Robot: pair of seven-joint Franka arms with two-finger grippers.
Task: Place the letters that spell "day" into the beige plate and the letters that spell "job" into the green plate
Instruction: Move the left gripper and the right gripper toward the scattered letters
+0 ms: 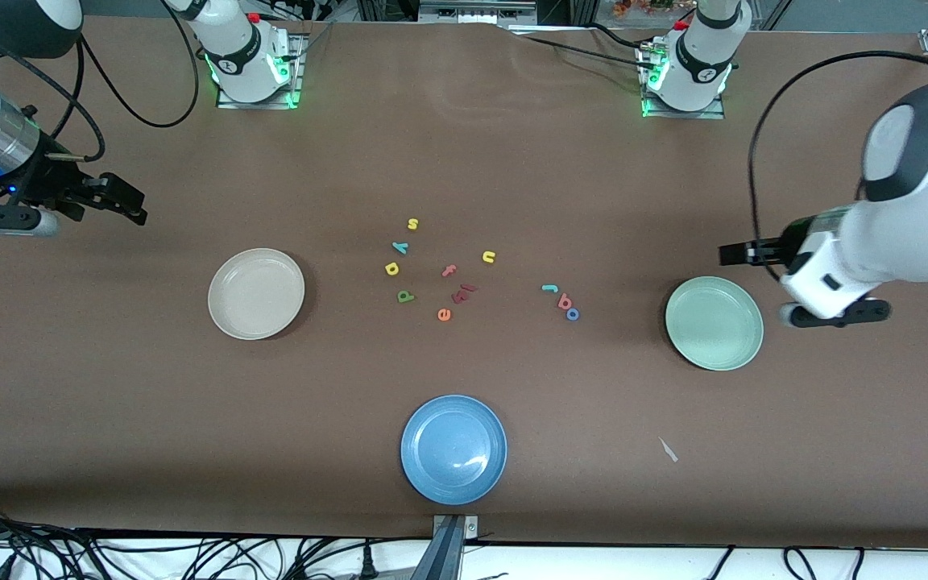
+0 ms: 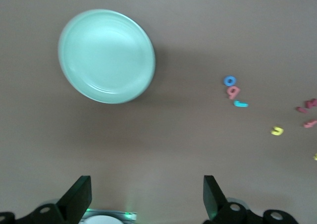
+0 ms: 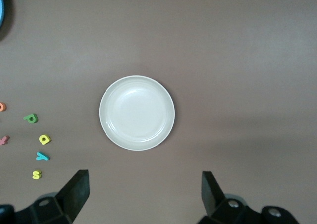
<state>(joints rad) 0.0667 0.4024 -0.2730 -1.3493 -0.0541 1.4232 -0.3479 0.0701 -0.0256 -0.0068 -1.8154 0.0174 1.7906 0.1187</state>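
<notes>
Left tool (image 1: 734,254) above brown table (image 1: 109,387)

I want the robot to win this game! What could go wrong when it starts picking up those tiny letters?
1. The j, b and o lie bunched together, so the open left hand might nudge one while pinching another.
2. The yellow s and u look like the yellow d, so a wrong letter could get picked.
3. The green plate and beige plate are both empty; a swap is possible.
</notes>
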